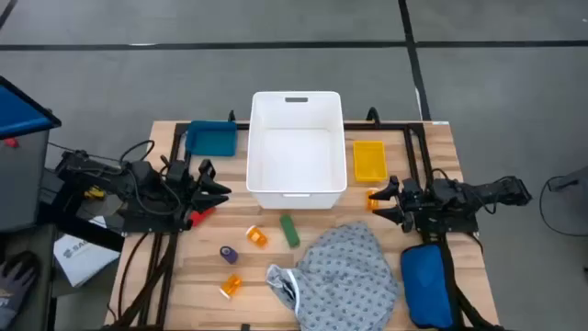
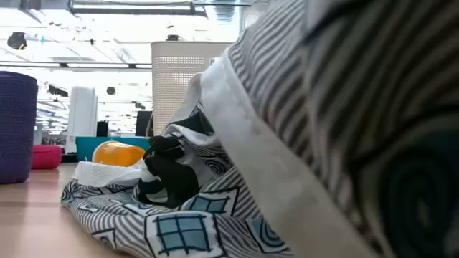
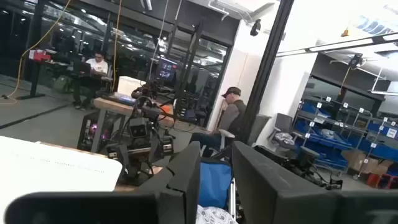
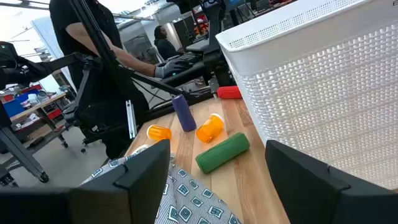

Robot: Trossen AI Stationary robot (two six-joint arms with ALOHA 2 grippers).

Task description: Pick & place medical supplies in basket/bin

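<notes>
Both of my hands are empty and wait at the two sides of the tabletop [image 1: 184, 267]: my left hand [image 1: 219, 190] is beside the left wall of the white basket [image 1: 296, 152], with its fingers nearly closed, and my right hand [image 1: 384, 200] is near the right front corner of the basket, with the fingers wide (in my right wrist view there is a broad gap between the two dark fingers [image 4: 144, 163]). The medical supplies lie in front of the basket. A red piece [image 1: 202, 216] is just beside my left hand. Between the hands I see a green piece [image 1: 290, 231], an orange pill bottle [image 1: 256, 237] next to it, a purple piece [image 1: 228, 254] and a second orange pill bottle [image 1: 230, 286] nearer to the front edge. One more small orange thing [image 1: 372, 195] is close to my right hand, but I cannot tell what it is. The grey patterned gown [image 1: 344, 274] lies crumpled at the front, touching nothing of the basket, and in the low view it fills most of the sight. A blue pouch [image 1: 428, 285] lies to its right. Nothing is inside the basket.
</notes>
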